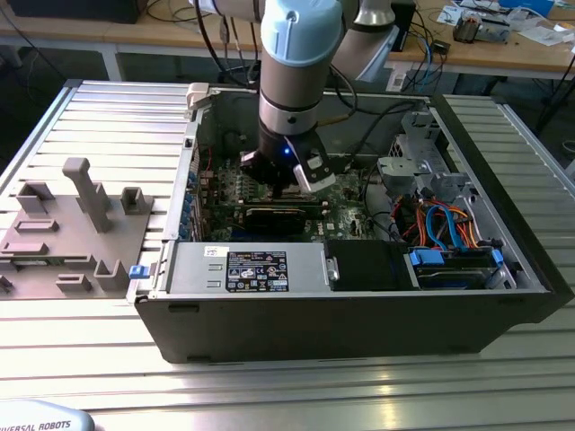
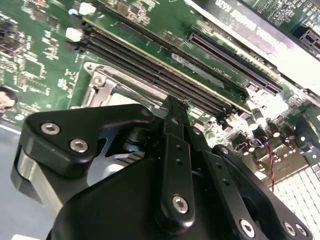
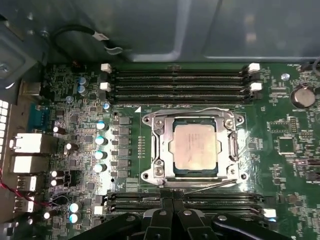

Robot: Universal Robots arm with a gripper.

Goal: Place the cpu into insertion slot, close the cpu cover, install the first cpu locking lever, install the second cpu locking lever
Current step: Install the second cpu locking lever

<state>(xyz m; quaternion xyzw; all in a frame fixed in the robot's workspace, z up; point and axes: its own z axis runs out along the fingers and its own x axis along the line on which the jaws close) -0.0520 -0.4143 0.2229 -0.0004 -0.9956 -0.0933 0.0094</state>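
Pincer (image 3: pixel 172 220) of mine hangs low over the green circuit board (image 3: pixel 80 115), inside the open computer case (image 1: pixel 503 296) that lies on the ribbed metal desk (image 1: pixel 99 359); its black fingers (image 3: pixel 161 226) sit close together, nearly touching, with nothing between them that I can make out. Ahead of the tips, across a row of long black card slots (image 3: pixel 180 197), is the insertion slot (image 3: pixel 194 147), and the cpu (image 3: pixel 194 145) already lies flat in it, silvery face up. Around the chip I see the cpu cover (image 3: pixel 159 150) lying down as a metal frame, its square window showing the chip; thin wire levers (image 3: pixel 200 111) run along the frame's edges, though I cannot tell whether either is latched. In the second wrist view one corner of the frame (image 2: pixel 100 82) peeks out past my knuckles. I judge the chip light, stiff and fragile, with a smooth top that would slip; if touched at all, it should be taken only by its opposite edges, never pressed flat. The cover seems thin springy sheet metal, best pushed at its free edge. The levers look like stiff spring wire that will fight back, so I would bear on the bent end, not mid-span.
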